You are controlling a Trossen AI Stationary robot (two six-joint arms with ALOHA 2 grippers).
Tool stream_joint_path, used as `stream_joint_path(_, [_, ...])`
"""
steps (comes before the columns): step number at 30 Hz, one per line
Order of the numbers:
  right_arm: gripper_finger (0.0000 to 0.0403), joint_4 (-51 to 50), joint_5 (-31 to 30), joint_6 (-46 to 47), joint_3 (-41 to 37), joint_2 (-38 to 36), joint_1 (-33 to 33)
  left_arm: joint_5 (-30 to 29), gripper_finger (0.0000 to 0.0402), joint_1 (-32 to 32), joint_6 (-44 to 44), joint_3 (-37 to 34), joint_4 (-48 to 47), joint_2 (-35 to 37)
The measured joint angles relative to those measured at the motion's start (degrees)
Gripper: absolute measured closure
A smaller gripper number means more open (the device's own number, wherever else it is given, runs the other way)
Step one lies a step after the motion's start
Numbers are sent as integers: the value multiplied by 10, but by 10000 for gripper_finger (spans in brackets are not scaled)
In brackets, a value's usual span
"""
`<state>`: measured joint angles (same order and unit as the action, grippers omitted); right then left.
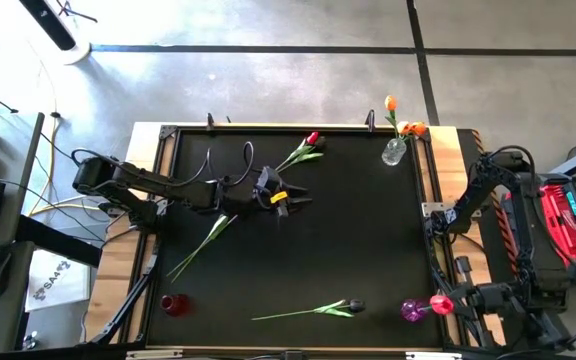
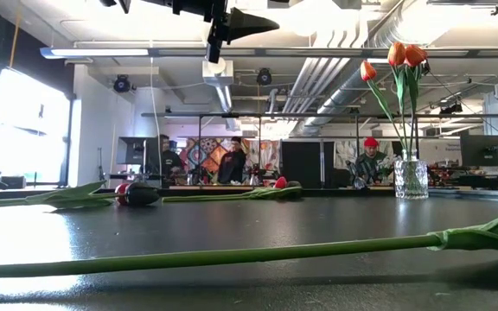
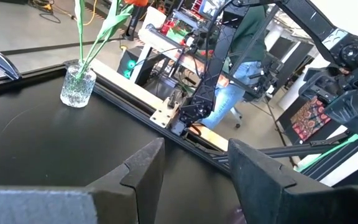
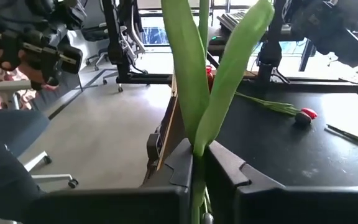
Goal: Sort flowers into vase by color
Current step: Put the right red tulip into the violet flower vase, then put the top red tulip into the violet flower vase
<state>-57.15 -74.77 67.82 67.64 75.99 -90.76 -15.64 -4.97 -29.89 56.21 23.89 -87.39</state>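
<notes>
My right gripper (image 1: 448,300) is at the table's near right corner, shut on a tulip with broad green leaves (image 4: 204,74). Its pink-red head (image 1: 441,303) shows beside a purple vase (image 1: 412,310). My left gripper (image 1: 290,198) is open and empty, high over the table's middle; it also shows in the low view (image 2: 232,24). A clear glass vase (image 1: 395,151) at the far right holds orange tulips (image 2: 400,56). A red vase (image 1: 175,304) stands near left. Three tulips lie flat on the table: a red one (image 1: 303,150), a dark one (image 1: 313,310), and one left of centre (image 1: 203,243). My right gripper pinches the tulip's green stem (image 4: 198,163) between its two fingers, just below where the leaves branch. The stem runs along the fingers, and the leaves stand out past the fingertips. Where the stem's lower end goes is hidden by the gripper.
The black table has a raised frame along its edges (image 1: 430,180). Wooden boards (image 1: 133,260) flank it on both sides. Beyond the far edge, people stand at benches in the room (image 2: 232,164). Open black surface lies between the lying tulips.
</notes>
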Motion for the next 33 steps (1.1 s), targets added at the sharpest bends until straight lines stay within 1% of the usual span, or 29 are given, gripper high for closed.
stream_joint_path(6, [330,-4,4,14,0,0,0,0,236,-3,-12,0,0,0])
stream_joint_path(9, [313,-4,9,32,0,0,0,0,236,-9,-15,0,0,0])
stream_joint_path(11, [306,-4,22,48,0,0,0,0,236,-14,-17,0,-1,0])
stream_joint_path(15, [301,-4,79,93,-1,-5,1,0,236,-23,-42,0,-10,0])
stream_joint_path(20, [300,-5,138,119,1,-14,2,0,236,-33,-45,0,-29,0])
stream_joint_path(25, [300,0,171,118,26,-16,2,0,236,-34,-46,0,-31,0])
stream_joint_path(29, [300,1,197,117,61,-16,1,-5,236,-34,-60,0,-31,0])
stream_joint_path(33, [300,8,204,89,102,-16,1,-6,236,-34,-60,0,-31,0])
